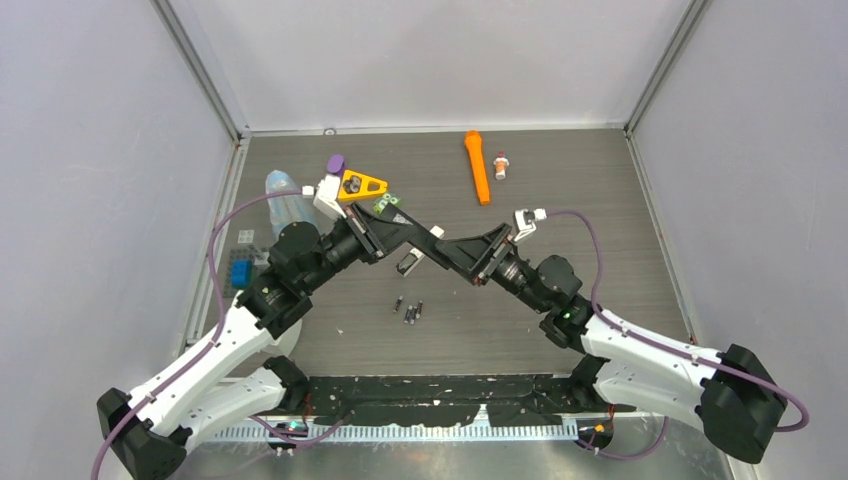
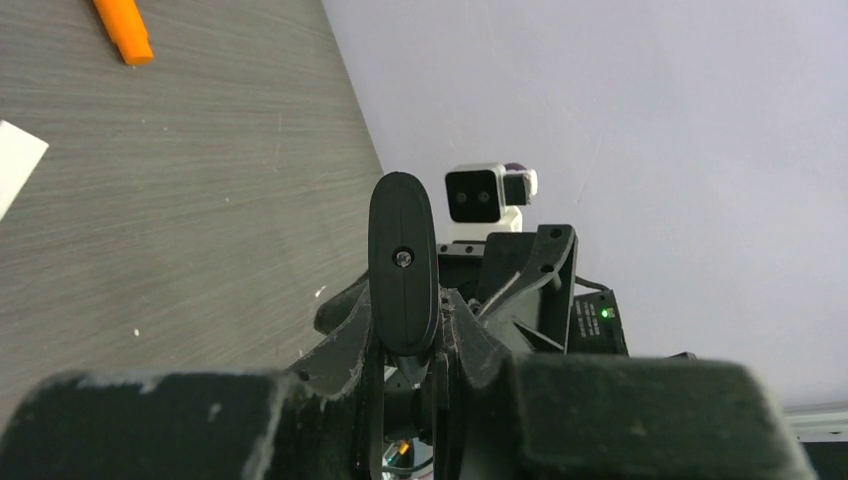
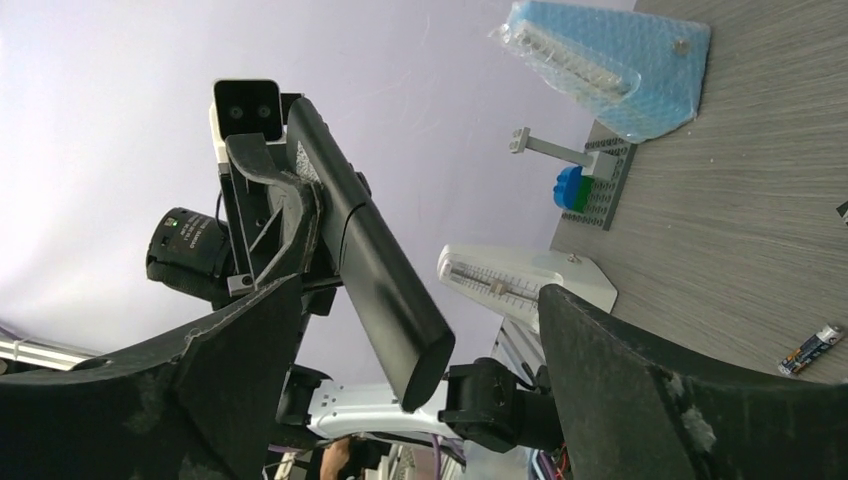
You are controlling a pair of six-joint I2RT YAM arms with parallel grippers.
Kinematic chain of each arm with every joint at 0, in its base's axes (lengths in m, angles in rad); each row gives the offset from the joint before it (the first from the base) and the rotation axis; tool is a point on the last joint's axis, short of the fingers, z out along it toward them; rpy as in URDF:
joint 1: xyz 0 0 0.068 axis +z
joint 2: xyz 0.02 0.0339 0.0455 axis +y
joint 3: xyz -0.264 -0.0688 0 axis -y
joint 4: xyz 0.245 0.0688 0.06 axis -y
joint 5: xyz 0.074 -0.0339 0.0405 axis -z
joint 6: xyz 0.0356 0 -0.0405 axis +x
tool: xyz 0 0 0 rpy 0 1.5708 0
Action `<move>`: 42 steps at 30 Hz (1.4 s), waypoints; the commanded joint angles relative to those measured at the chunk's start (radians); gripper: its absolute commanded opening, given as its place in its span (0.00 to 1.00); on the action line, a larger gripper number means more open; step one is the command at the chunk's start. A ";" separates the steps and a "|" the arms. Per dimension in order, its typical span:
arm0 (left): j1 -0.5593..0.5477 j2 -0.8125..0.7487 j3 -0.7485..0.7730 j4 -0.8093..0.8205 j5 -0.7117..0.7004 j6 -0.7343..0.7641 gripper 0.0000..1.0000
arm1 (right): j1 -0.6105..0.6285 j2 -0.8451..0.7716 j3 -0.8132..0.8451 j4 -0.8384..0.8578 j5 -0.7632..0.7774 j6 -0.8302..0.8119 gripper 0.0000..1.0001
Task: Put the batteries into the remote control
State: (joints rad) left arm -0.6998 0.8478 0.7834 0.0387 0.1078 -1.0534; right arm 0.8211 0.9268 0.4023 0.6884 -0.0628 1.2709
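My left gripper [image 1: 415, 250] is shut on the remote control [image 1: 408, 262] and holds it above the table's middle. In the left wrist view the remote [image 2: 403, 265] stands end-on between the closed fingers of the left gripper [image 2: 410, 330], showing a dark face with a small screw. In the right wrist view the remote [image 3: 375, 260] is a long dark bar. Its free end hangs between the wide-apart fingers of my open right gripper [image 3: 425, 300], touching neither. My right gripper [image 1: 450, 250] faces the left one. Several batteries [image 1: 410, 310] lie on the table below; one [image 3: 812, 348] shows at lower right.
An orange tool [image 1: 477, 165] and a small bottle [image 1: 501, 165] lie at the back. A yellow triangular piece [image 1: 362, 185], a purple piece [image 1: 335, 162], a bubble-wrapped pack [image 1: 283, 200] and a blue brick on a grey plate [image 1: 240, 270] sit at the left.
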 commanded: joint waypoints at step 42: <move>0.162 0.057 0.032 0.030 0.181 0.159 0.00 | -0.018 0.043 0.105 -0.123 -0.077 0.026 0.36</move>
State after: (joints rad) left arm -0.5411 0.8917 0.7841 0.0521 0.2886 -1.0298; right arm 0.8074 0.9901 0.4507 0.6250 -0.1345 1.3293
